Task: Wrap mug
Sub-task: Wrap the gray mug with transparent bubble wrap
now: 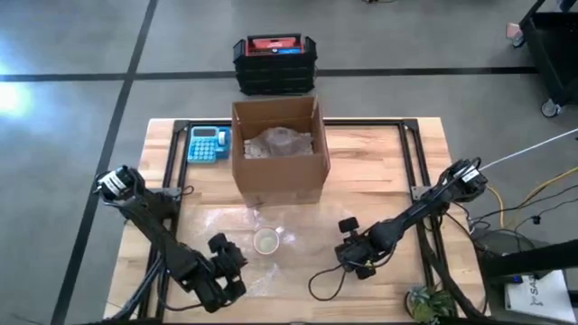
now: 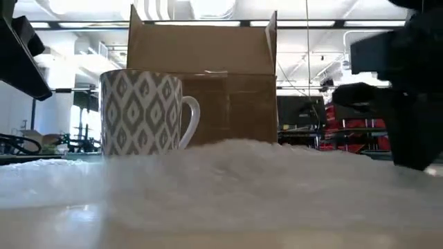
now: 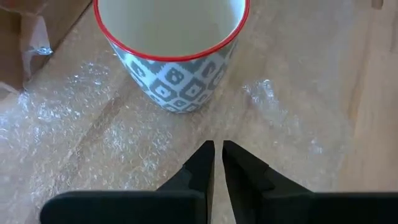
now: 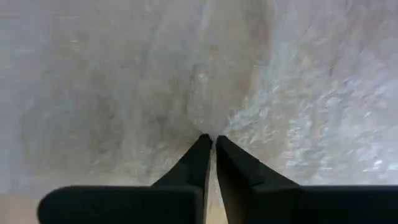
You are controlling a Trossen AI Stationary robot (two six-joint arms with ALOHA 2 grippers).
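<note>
I am working at the opening step of the wrap: taking hold of the bubble wrap sheet (image 1: 271, 257) so that it can be folded over the mug (image 1: 265, 241).

Position of the work: the mug is standing upright on the sheet, which is lying flat on the worktop (image 1: 379, 162), in front of the open cardboard box (image 1: 278, 149). In the low view the handle is showing on the right side of the mug. A blue calculator (image 1: 209, 144) is lying beside the box and plays no part.

Left gripper (image 3: 217, 149): I am holding it low over the sheet, just beside the mug, with the fingers (image 3: 200, 167) clenched almost together. I cannot tell whether any film is caught between them.

Right gripper (image 4: 210, 142): I am holding it down at the sheet on the other side of the mug, near the sheet's edge. The fingers (image 4: 194, 163) are pressed together at the tips, and creases in the film are running into that point, so I am judging that they are pinching the sheet.

Next move, as I judge it:
1. Confirm the pinch on each side.
2. Lift the edge clear of the worktop.
3. Carry it up and over the rim without tipping the mug, as the film is light and may slip or drag the mug along.
</note>
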